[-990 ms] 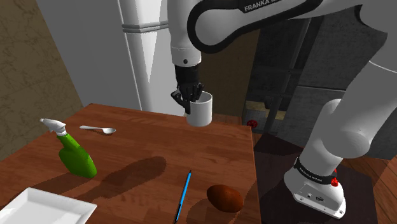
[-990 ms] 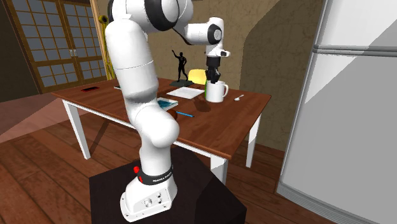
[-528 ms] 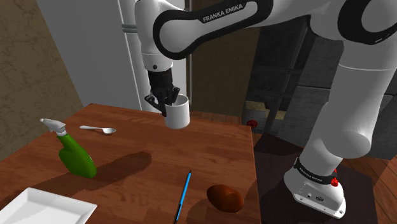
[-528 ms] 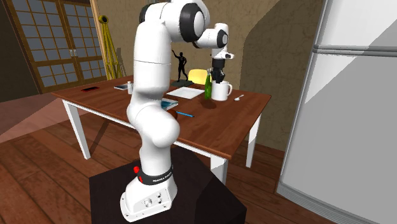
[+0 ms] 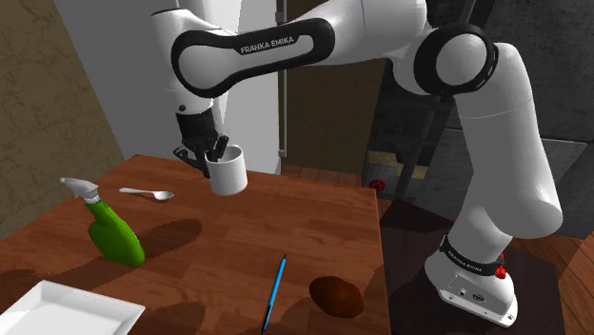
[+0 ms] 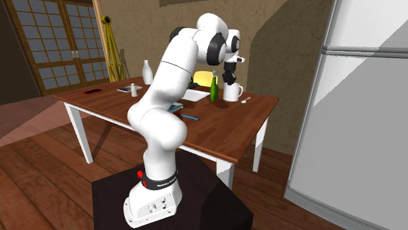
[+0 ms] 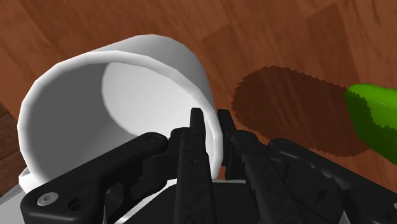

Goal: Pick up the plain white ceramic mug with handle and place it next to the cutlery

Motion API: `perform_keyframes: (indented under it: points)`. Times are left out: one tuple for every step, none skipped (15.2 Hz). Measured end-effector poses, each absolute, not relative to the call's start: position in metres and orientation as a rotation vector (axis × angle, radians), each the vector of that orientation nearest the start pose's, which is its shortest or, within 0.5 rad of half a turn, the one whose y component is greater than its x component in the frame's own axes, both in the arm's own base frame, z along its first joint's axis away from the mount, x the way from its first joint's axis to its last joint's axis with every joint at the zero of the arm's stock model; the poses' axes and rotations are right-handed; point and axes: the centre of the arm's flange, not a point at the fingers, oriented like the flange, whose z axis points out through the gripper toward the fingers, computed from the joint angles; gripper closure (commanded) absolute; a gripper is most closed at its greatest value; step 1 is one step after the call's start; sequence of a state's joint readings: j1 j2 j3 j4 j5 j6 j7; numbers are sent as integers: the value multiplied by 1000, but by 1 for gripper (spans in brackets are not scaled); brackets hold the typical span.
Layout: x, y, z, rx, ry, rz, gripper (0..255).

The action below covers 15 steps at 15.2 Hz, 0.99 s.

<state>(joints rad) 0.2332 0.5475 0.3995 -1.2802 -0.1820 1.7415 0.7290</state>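
1. The tool (image 5: 211,152) is clamped on the rim wall of the white mug (image 5: 228,171). In the wrist view one finger (image 7: 197,130) sits inside the mug (image 7: 114,95) and the other outside.
2. The mug hangs clear above the counter (image 5: 238,252), near the spoon (image 5: 148,194) but not yet over the spot beside it.
3. Risk: the grip is a thin pinch on one side of the rim. The mug's weight hangs off it, so a quick stop or swing could let the mug rotate or slip out.
4. Risk: lowering too close could land the mug on the spoon or knock it away. A wide sweep could also brush the green spray bottle (image 5: 114,233) standing just past the spoon.
5. Risk: letting go before the base meets the wood would drop the mug, and it could tip.
6. Compared with a second ago, the mug has travelled towards the shoulder view's left, from over the counter's far edge to near the spoon. The arm has stretched out further, and the grip looks unchanged.
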Motion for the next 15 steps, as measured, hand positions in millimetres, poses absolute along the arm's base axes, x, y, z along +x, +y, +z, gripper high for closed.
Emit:
perform_keyframes:
  points:
    - [621, 355, 447, -3144, 172, 82, 255]
    - [632, 364, 441, -3143, 173, 80, 255]
    - [641, 370, 440, -3143, 171, 83, 255]
    - [651, 376, 436, -3143, 170, 80, 255]
    - [657, 378, 432, -3144, 172, 83, 255]
    - [659, 379, 428, -3145, 174, 83, 255]
    - [660, 378, 422, -3145, 174, 83, 255]
    - [661, 379, 416, -3145, 175, 83, 255]
    - [661, 379, 411, -3145, 175, 83, 255]
    - [662, 379, 407, -3145, 175, 82, 255]
    - [662, 379, 401, -3145, 175, 82, 255]
    - [662, 379, 396, -3145, 175, 83, 255]
    - [661, 379, 390, -3145, 175, 83, 255]
    - [661, 378, 385, -3145, 175, 83, 255]
    - [661, 379, 381, -3145, 175, 82, 255]
